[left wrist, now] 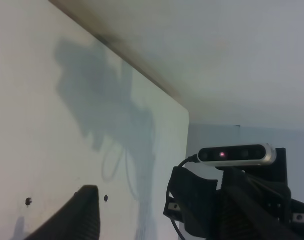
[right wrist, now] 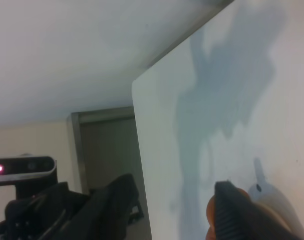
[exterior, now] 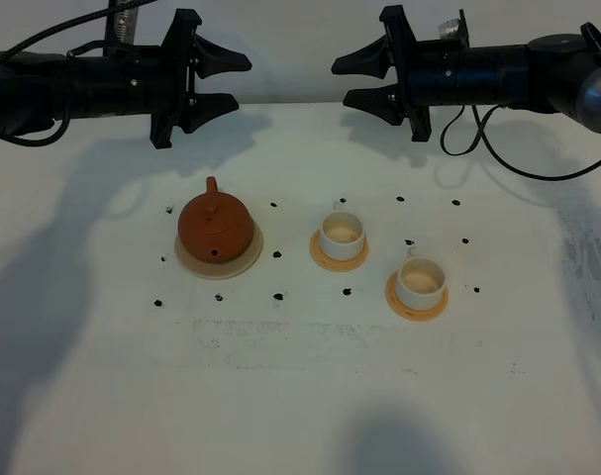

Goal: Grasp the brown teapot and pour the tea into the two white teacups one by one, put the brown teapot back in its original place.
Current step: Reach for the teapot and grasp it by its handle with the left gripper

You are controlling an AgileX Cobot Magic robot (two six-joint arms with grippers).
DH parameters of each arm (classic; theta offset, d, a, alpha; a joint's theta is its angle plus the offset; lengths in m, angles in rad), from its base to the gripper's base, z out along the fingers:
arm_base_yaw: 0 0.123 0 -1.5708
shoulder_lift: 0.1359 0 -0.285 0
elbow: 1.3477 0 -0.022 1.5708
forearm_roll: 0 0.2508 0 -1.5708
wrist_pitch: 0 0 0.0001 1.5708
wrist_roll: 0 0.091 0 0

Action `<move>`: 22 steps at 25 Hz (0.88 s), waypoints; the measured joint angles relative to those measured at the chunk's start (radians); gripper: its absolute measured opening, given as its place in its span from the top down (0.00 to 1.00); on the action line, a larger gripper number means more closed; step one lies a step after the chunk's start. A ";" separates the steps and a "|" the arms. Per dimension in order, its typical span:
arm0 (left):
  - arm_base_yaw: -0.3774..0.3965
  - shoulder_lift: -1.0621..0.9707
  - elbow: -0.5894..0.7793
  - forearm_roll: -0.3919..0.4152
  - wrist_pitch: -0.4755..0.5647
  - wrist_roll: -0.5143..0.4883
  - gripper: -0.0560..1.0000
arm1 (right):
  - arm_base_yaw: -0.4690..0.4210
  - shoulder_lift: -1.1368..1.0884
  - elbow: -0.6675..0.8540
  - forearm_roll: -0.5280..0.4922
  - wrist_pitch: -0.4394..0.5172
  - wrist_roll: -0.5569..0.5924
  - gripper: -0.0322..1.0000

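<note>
The brown teapot [exterior: 214,226] sits upright with its lid on, resting on the pale beige disc [exterior: 243,263] at the left of the table. Two white teacups stand to its right, each on an orange-tan coaster: one cup [exterior: 342,232] near the middle, the other cup [exterior: 421,279] nearer the front right. My left gripper [exterior: 241,81] hangs high over the back of the table, behind the teapot, open and holding nothing. My right gripper [exterior: 341,83] faces it from the right, also open and holding nothing. The left wrist view shows two fingers [left wrist: 84,212]; the right wrist view shows two fingers [right wrist: 234,210].
Small black dots [exterior: 276,254] mark the white table [exterior: 300,376] around the teapot and cups. A black cable [exterior: 518,163] loops down from the right arm. The opposite arm's wrist camera [left wrist: 237,154] shows in the left wrist view.
</note>
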 joint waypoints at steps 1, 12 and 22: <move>0.000 0.000 0.000 0.003 0.000 0.000 0.47 | 0.000 0.000 0.000 0.000 0.000 0.000 0.52; 0.000 0.000 0.000 0.016 0.000 0.109 0.47 | 0.000 0.000 0.000 -0.001 -0.007 -0.131 0.52; 0.000 -0.078 0.000 0.226 -0.110 0.299 0.54 | 0.000 -0.074 -0.018 -0.251 -0.119 -0.271 0.52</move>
